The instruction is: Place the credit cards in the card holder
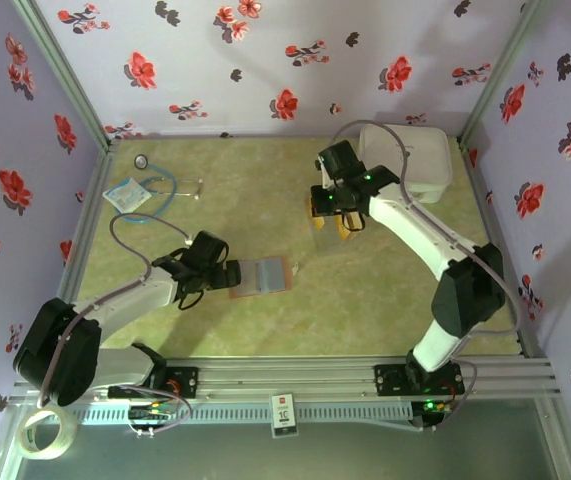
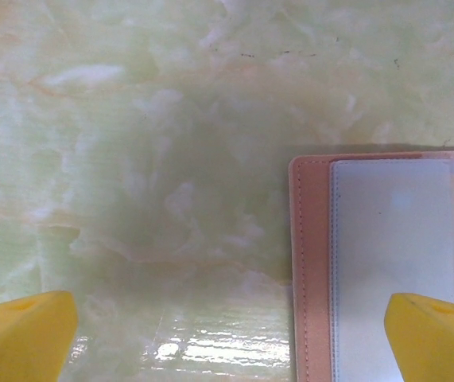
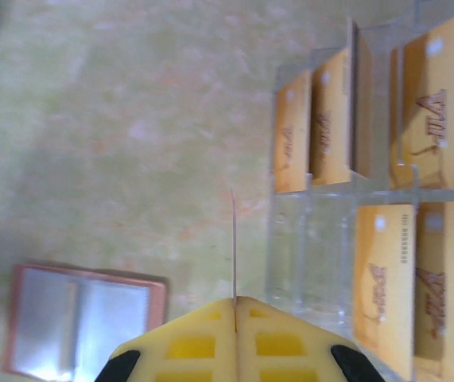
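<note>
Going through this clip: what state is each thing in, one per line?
card holder: lying open, clear sleeves up
left end effector: open, above the card holder's edge
right end effector: shut on the held credit card
held credit card: pinched, edge-on in the right wrist view
other credit cards: standing in clear rack
white case: closed

Card holder (image 2: 386,263) cut off at R + bottom edges, left wrist view. Credit cards (image 3: 382,278) blurred, print unreadable, cropped at R w/ clear rack (image 3: 310,239). Edge-on card (image 3: 233,239) in right gripper (image 3: 235,306): face unseen.
</note>
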Motion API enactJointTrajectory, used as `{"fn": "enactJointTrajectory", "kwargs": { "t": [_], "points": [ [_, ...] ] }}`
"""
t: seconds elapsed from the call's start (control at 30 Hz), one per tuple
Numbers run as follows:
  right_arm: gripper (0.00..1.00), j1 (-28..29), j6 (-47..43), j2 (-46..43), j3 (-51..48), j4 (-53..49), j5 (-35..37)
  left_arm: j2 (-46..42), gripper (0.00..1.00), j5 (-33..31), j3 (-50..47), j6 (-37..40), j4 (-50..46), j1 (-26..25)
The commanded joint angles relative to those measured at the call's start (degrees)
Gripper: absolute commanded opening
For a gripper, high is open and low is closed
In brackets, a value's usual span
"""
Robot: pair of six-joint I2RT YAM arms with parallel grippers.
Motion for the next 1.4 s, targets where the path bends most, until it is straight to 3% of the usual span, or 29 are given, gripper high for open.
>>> {"fn": "enactJointTrajectory", "kwargs": {
  "t": [0.0, 0.23, 0.43, 0.67, 0.97, 1.37],
  "points": [
    [0.0, -0.1, 6.2, -3.8, -6.0, 9.0, -9.6, -0.5, 1.0, -0.5, 1.5, 1.1, -2.2, -0.3],
    [0.0, 1.0, 21.5, -10.0, -26.2, 38.6, -21.7, 0.9, 1.0, -2.2, 1.7, 1.0, -3.1, -1.6],
    [0.0, 3.8, 26.3, -11.2, -37.4, 53.9, -19.3, 3.2, 1.0, -4.1, 2.3, 0.2, -3.3, -4.0],
    [0.0, 5.8, 27.5, -9.5, -41.9, 59.5, -17.7, 5.2, 1.0, -6.0, 2.2, -1.5, -3.4, -5.7],
    [0.0, 6.4, 31.6, -2.5, -46.6, 74.5, -21.1, 6.2, 1.0, -6.5, 2.4, -2.1, -3.4, -7.0],
    [0.0, 7.3, 32.7, 4.1, -48.3, 82.6, -21.8, 7.0, 1.0, -7.3, 0.3, -4.5, -3.9, -7.3]
  ]
}}
